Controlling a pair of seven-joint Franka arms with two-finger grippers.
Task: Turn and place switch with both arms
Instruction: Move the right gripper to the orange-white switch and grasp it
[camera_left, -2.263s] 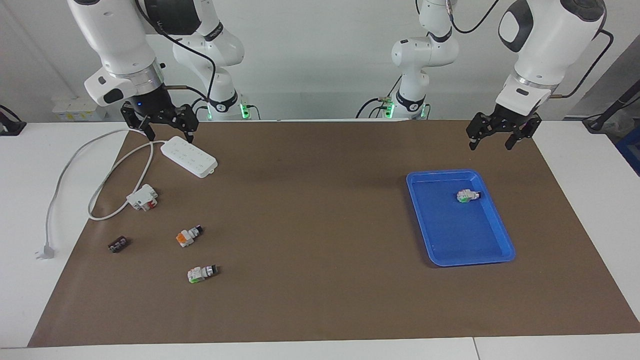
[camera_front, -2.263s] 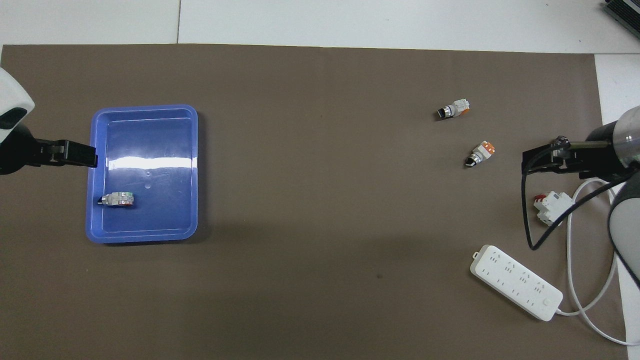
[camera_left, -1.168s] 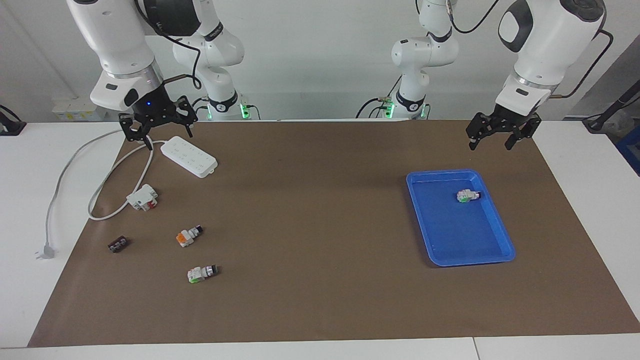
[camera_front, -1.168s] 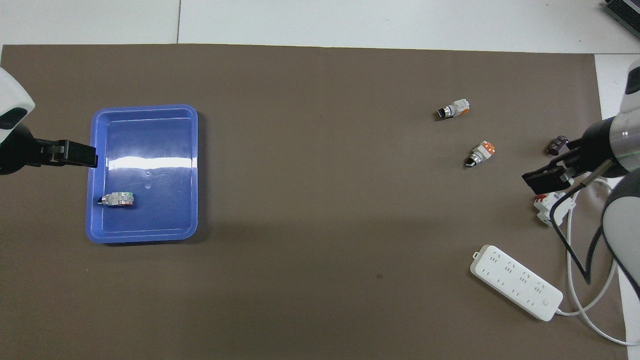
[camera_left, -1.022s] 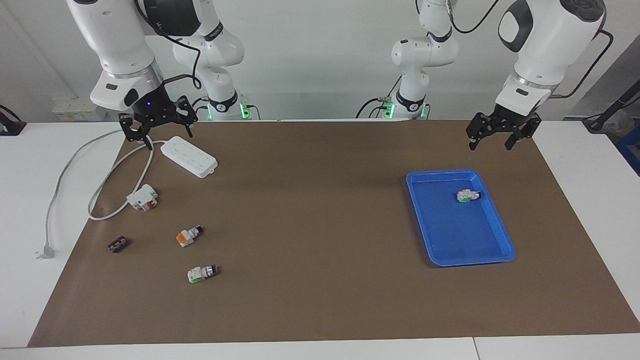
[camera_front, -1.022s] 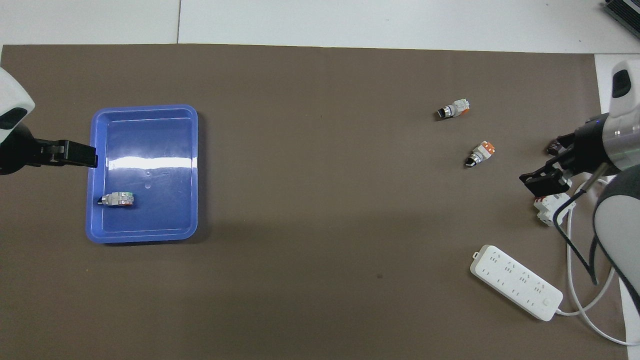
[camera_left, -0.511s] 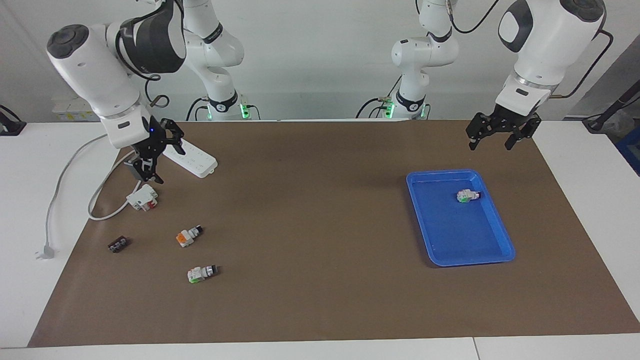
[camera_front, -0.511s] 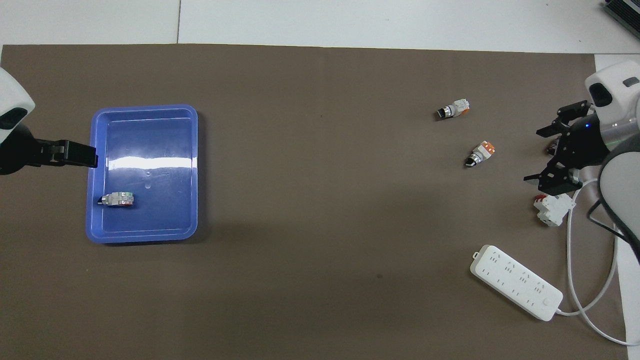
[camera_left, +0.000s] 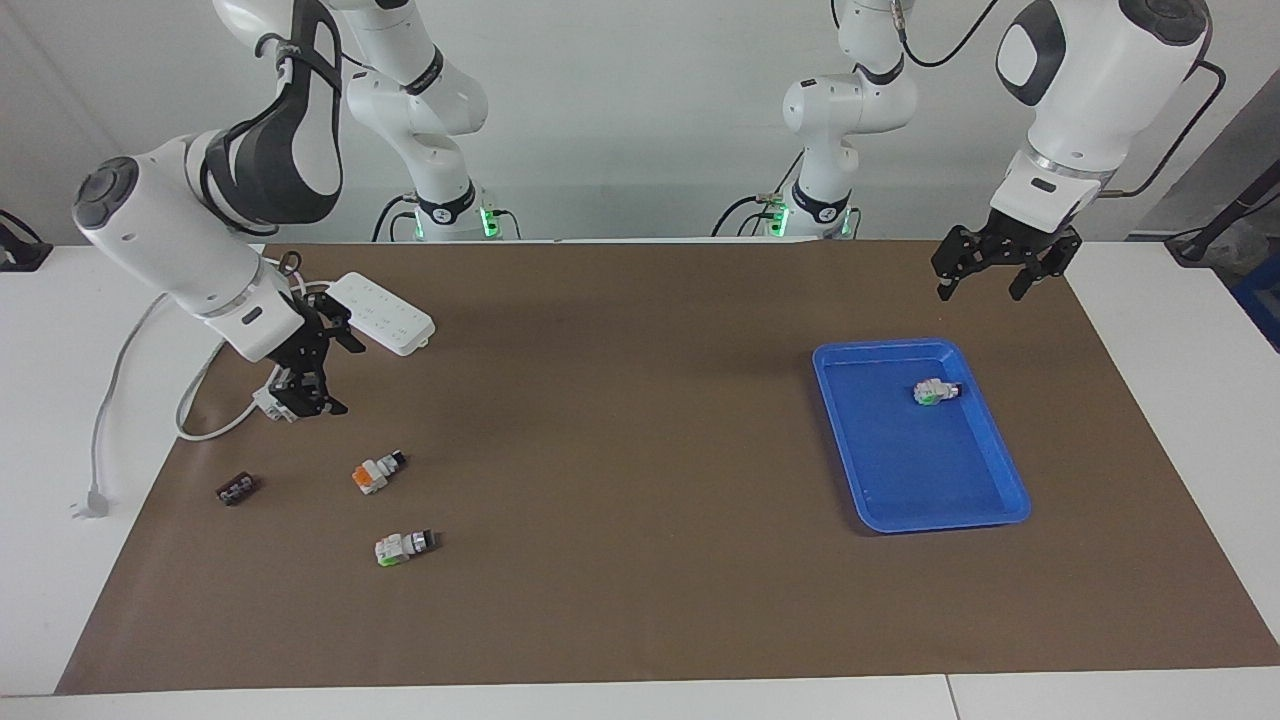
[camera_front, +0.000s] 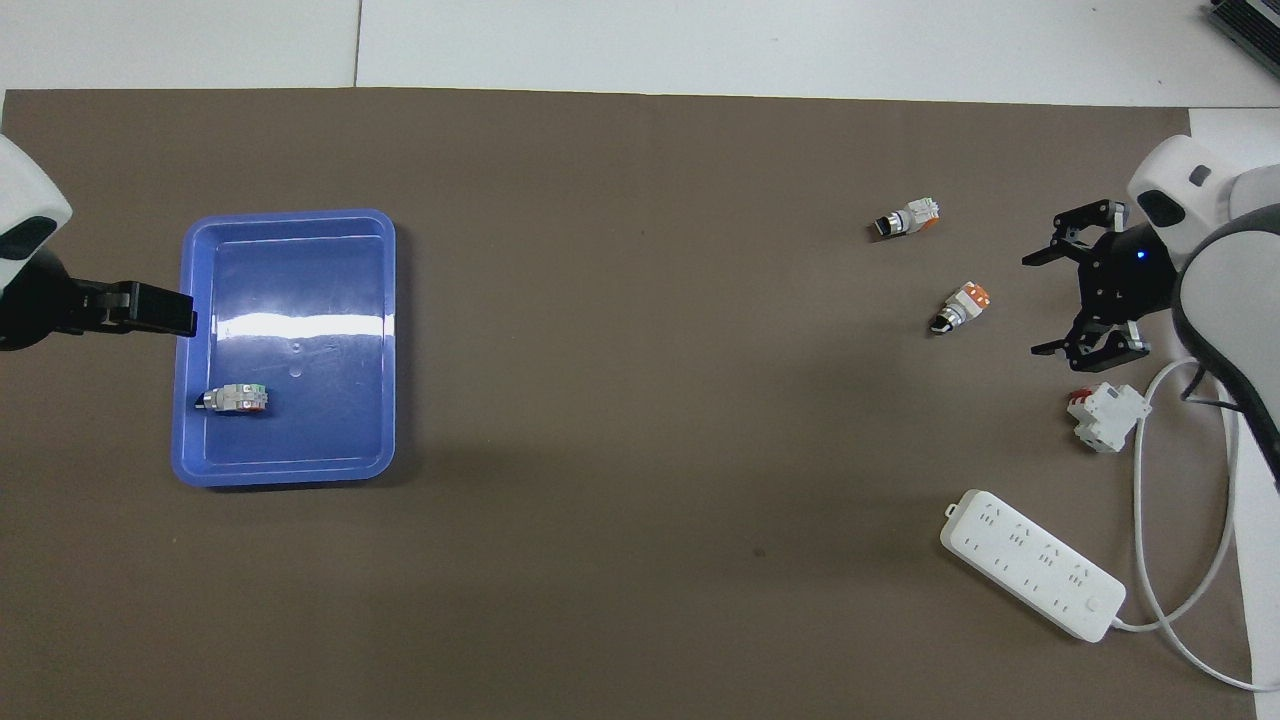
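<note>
a: what's biggest on the table?
b: the brown mat (camera_left: 640, 450), then the blue tray (camera_left: 1005, 468) toward the left arm's end, with one green-faced switch (camera_left: 935, 391) lying in it.

a: and the arms?
b: the right arm (camera_left: 190, 250) leans out low from its end of the table; the right gripper (camera_left: 318, 372) hangs with its fingers spread, holding nothing, over the mat by the white-and-red block (camera_front: 1105, 415). the left arm waits, its left gripper (camera_left: 985, 275) up in the air over the mat near the tray's outer side edge, fingers apart and empty.

a: next in size?
b: the white power strip (camera_left: 385, 313) near the right arm's base, its white cord (camera_left: 115, 380) looping off the mat.

a: where's the switch?
b: the switch (camera_left: 375, 472), orange-faced, lies on the mat toward the right arm's end, farther from the robots than the white-and-red block, apart from the right gripper. another green-faced one (camera_left: 403, 546) lies farther out, and a small dark part (camera_left: 236, 489) sits beside them near the mat's edge.
</note>
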